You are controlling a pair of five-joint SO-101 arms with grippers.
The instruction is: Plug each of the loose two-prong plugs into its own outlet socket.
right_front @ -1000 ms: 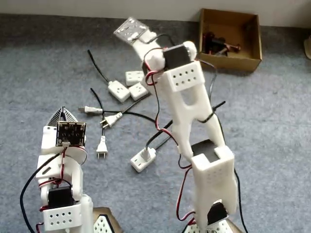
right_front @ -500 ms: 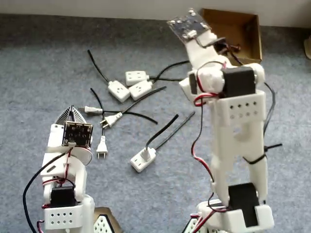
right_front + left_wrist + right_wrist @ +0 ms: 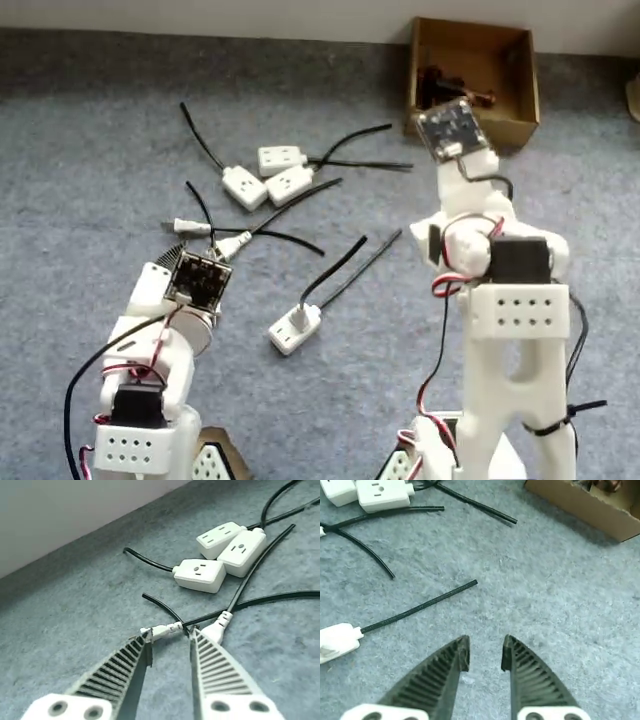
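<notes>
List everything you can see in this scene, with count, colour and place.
white plastic outlet sockets with black cords: four, white, three clustered far from the arms, one alone between them.
white two-prong plugs with black cords: two visible, white, at the left jaws' tips.
brown cardboard box: one, brown, far right corner.
grey carpet: one, grey, under everything.
left gripper: one, black jaws open, at the plugs.
right gripper: one, black jaws open, over bare carpet.

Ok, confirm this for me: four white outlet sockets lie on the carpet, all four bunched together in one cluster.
Not quite. The high view shows only three sockets bunched together; the fourth socket lies apart from them on the carpet, nearer the arms.
</notes>
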